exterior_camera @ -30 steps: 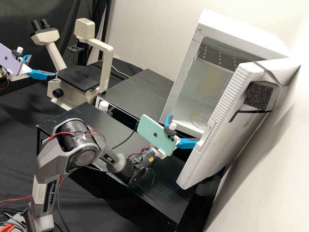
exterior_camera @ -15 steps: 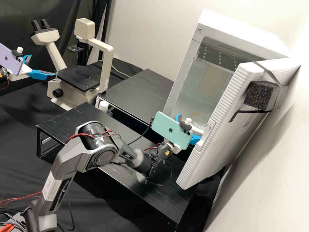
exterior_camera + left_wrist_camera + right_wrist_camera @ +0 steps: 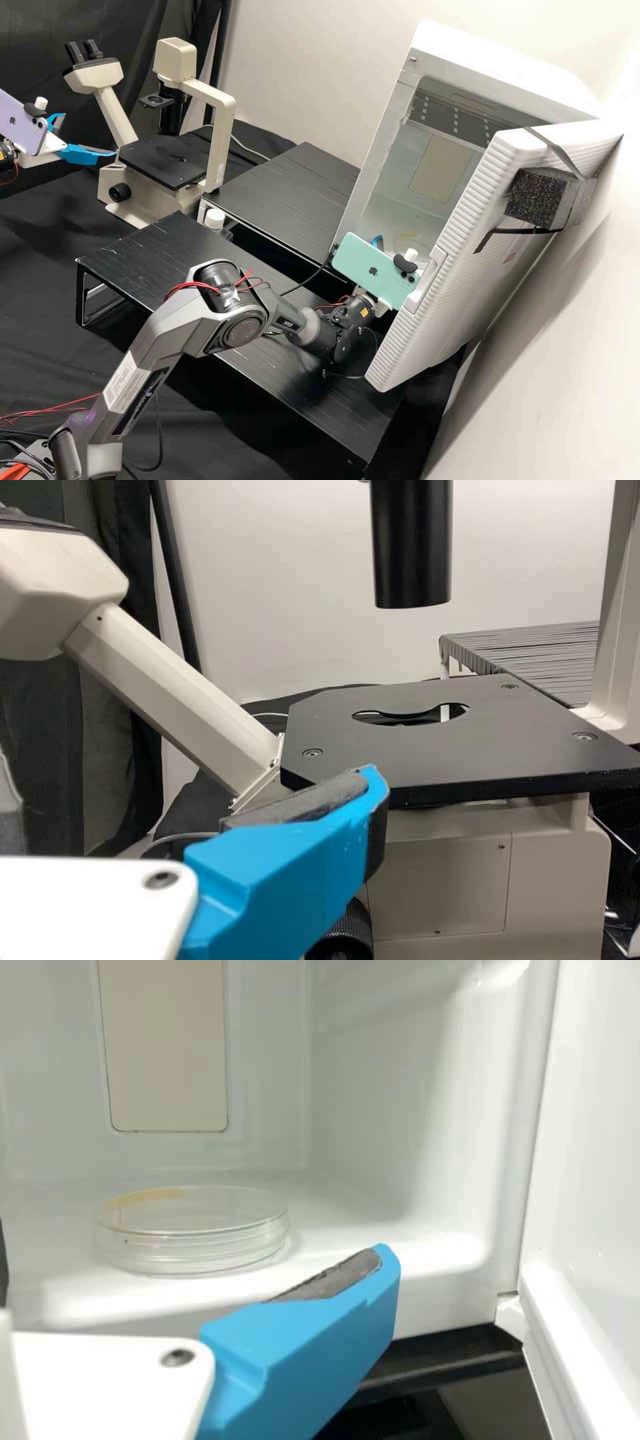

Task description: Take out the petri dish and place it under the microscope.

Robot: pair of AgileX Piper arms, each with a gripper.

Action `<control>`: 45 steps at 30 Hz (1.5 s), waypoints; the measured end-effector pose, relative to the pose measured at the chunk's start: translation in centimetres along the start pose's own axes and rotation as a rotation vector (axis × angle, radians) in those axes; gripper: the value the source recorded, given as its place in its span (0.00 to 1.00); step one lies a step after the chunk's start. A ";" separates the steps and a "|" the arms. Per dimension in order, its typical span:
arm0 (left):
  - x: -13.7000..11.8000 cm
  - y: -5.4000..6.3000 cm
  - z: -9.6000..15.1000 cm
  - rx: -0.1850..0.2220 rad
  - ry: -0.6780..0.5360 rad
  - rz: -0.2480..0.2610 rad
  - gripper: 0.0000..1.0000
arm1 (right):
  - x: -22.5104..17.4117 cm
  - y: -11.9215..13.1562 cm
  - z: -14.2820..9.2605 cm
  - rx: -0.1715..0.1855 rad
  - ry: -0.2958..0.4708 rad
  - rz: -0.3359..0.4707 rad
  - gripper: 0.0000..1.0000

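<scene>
Right pincer (image 3: 378, 242) is at the mouth of the white box (image 3: 393, 167), far right. It's open, dish side of the grip: petri dish (image 3: 190, 1248) is clear and round, flat on the box floor, near my fingers but not touching them. Box door (image 3: 460, 267) is swung open on the right, dark foam block (image 3: 533, 197) strapped to it. Left pincer (image 3: 90, 135) is also open, at far left, just beside the microscope (image 3: 110, 117). Scope's black plate (image 3: 157, 162) sits level under the dark tube (image 3: 412, 550), cutout in its middle. White-capped bottle (image 3: 215, 219) stands between the two black stands, near the scope.
</scene>
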 end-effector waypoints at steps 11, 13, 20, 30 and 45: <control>0.0 0.0 0.0 0.000 0.000 0.000 1.00 | 0.4 1.2 0.3 -0.027 -0.003 -0.024 1.00; 0.0 0.0 0.0 0.000 0.000 0.000 1.00 | 0.7 1.3 0.1 -0.024 0.003 -0.033 1.00; 0.0 0.0 0.0 0.000 0.000 0.000 1.00 | 1.5 2.1 -0.9 -0.014 0.034 -0.069 1.00; 0.0 0.0 0.0 0.000 0.000 0.000 1.00 | 2.8 2.5 -0.5 -0.080 0.011 -0.103 1.00; 0.0 0.0 0.0 0.000 0.000 0.000 1.00 | 4.5 1.9 -0.2 -0.075 -0.007 -0.112 1.00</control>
